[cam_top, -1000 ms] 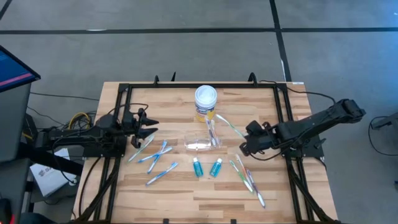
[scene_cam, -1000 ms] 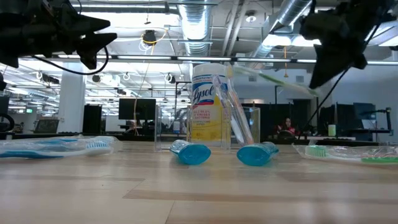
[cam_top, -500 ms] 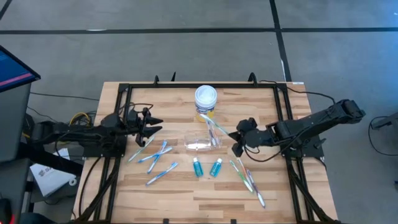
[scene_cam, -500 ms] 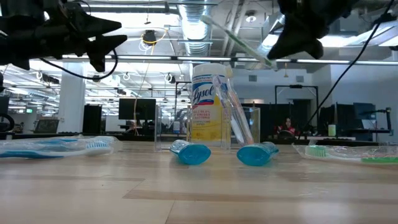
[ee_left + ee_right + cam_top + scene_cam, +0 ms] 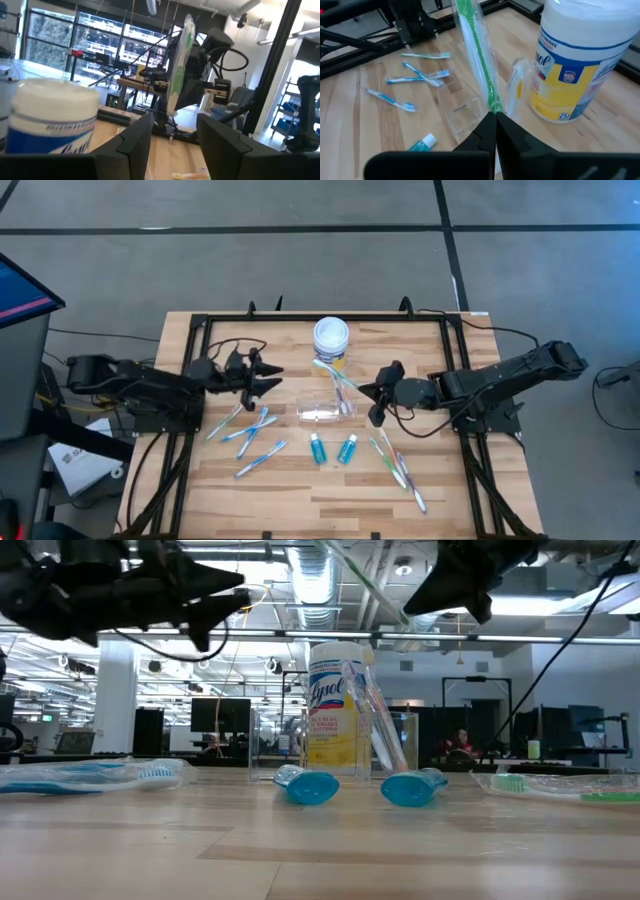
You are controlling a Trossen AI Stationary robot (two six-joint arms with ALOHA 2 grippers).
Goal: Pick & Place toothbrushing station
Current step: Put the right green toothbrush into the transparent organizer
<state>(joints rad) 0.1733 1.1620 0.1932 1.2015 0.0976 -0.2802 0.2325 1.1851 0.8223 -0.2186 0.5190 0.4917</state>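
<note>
A pale butcher-block bench [image 5: 300, 490] inside a black frame stands on a grey floor; the low view looks past it into a workshop of ducts, ceiling lights and monitors. Toward the near edge, blue-white toothbrushes [image 5: 258, 458] lie scattered at the left, green and pink ones [image 5: 398, 464] at the right, and two teal tubes [image 5: 332, 449] lie side by side between them, caps toward the far edge. At mid-bench a clear plastic holder stands upright, one toothbrush leaning up from it. Just beyond, near the far edge, stands a yellow wipes jar [image 5: 330, 343] with a white lid. The right gripper [image 5: 379, 394] hangs over the bench just right of the holder, fingers clenched on a green toothbrush [image 5: 336, 375] in clear wrap; its long axis slants from the fingers up toward the jar, the free end above the jar's near side. The right arm reaches in high from the right edge. The left gripper [image 5: 270, 376] hovers left of the holder, fingers spread and holding nothing, its arm stretched level from the left edge.
</note>
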